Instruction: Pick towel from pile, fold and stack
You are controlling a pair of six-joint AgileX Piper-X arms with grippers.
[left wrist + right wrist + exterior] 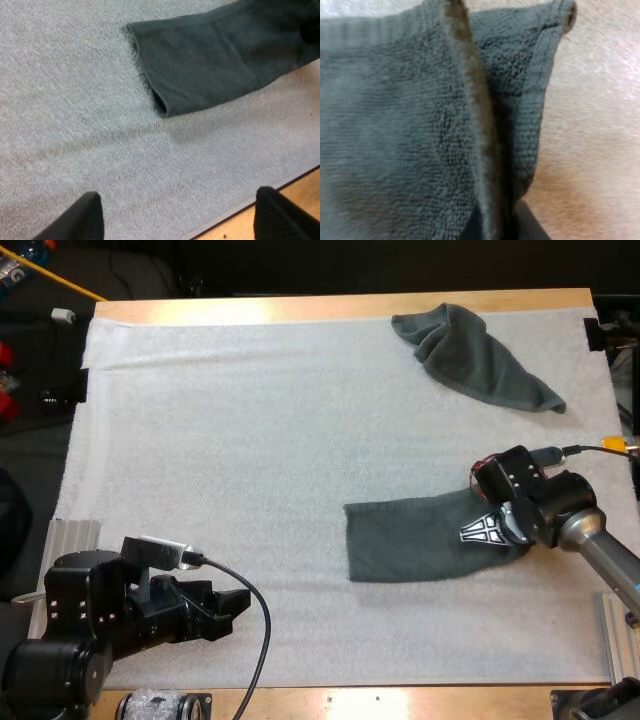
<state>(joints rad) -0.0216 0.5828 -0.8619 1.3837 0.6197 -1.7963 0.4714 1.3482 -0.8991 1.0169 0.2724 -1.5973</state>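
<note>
A dark grey-green towel (410, 538) lies folded flat on the white mat (250, 440), right of centre. My right gripper (497, 530) sits on its right end, shut on a raised fold of the cloth; up close, the towel (395, 125) has a ridge pinched up above a dark finger (530, 225). My left gripper (240, 602) hovers high at the mat's near left, open, its fingers (85, 215) wide apart over bare mat, well short of the towel's near left corner (162, 107). A second, crumpled towel (470, 355) lies at the far right.
The wooden table edge (300, 308) borders the mat on the far side, and the near wooden edge (295, 200) lies just past my left gripper. Bare mat spreads across the left and centre.
</note>
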